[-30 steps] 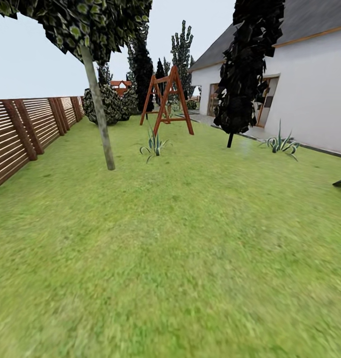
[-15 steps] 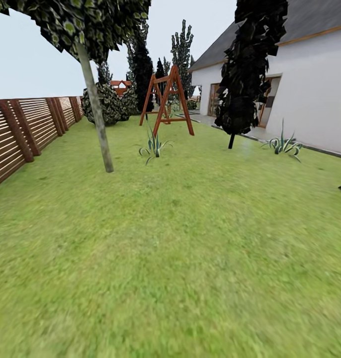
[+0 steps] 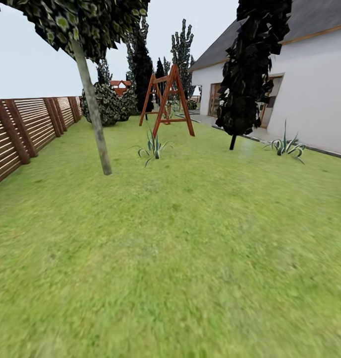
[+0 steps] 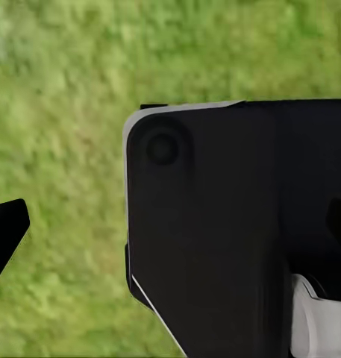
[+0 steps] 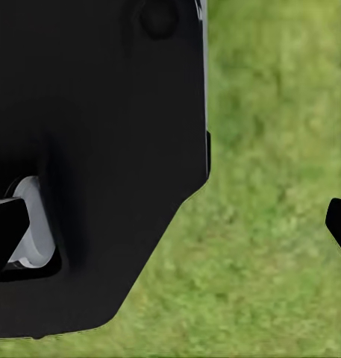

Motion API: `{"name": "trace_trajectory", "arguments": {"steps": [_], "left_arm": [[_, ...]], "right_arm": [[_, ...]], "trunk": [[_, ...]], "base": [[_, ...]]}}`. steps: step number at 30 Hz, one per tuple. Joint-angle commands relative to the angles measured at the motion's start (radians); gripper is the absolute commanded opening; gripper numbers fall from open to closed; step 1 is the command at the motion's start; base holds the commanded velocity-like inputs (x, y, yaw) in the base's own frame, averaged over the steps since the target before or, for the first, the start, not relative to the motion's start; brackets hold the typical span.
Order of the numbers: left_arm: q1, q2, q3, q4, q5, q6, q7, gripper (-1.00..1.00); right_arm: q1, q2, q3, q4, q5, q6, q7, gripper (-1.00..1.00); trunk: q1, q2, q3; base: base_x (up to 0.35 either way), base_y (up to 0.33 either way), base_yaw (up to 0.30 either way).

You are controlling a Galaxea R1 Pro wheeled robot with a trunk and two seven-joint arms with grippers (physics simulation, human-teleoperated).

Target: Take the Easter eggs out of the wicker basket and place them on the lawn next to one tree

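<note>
**Robot crosses garden lawn with basket and eggs out of sight**

A wheeled robot looks out over the lawn (image 3: 180, 258) of a fenced garden, judged to be in transit rather than handling anything. A thin, pale-trunked tree (image 3: 93, 114) stands ahead on the left, near the slatted wooden fence (image 3: 21, 129); beyond it are a red wooden swing frame (image 3: 166, 99), a spiky striped plant (image 3: 153, 145) and a white house (image 3: 309, 99). No wicker basket or Easter egg can be found in these frames, so where they lie cannot be told. The next move, by this reading, calls for finding the basket before any egg is lifted. Both wrist cameras show grass partly blocked by dark robot bodywork, with one black fingertip at each frame edge; whether either gripper is clenched, released or holding something cannot be told. A dark object at the head view's right edge is cut off.
</note>
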Motion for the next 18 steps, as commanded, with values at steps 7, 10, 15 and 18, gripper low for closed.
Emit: {"name": "trace_trajectory", "arguments": {"steps": [7,10,15,18], "left_arm": [[-0.001,0.001,-0.001,0.001,-0.002,-0.003,0.0,1.0],[-0.001,0.001,-0.001,0.001,-0.002,-0.003,0.0,1.0],[-0.001,0.001,-0.001,0.0,-0.002,-0.003,0.0,1.0],[-0.001,0.001,-0.001,0.0,-0.002,-0.003,0.0,1.0]], "right_arm": [[0.0,0.001,-0.006,0.001,-0.001,-0.003,0.0,1.0],[0.0,0.001,-0.007,0.001,-0.001,-0.003,0.0,1.0],[0.0,0.001,-0.006,0.002,-0.001,-0.003,0.0,1.0],[0.0,0.001,-0.006,0.003,-0.001,-0.003,0.0,1.0]], "trunk": [[0.001,-0.002,-0.002],[0.001,-0.002,-0.002],[0.001,-0.002,-0.002],[0.001,-0.002,-0.002]], "base": [[0.337,0.0,-0.102],[0.336,0.0,-0.166],[0.336,0.0,-0.059],[0.337,0.0,-0.019]]}}
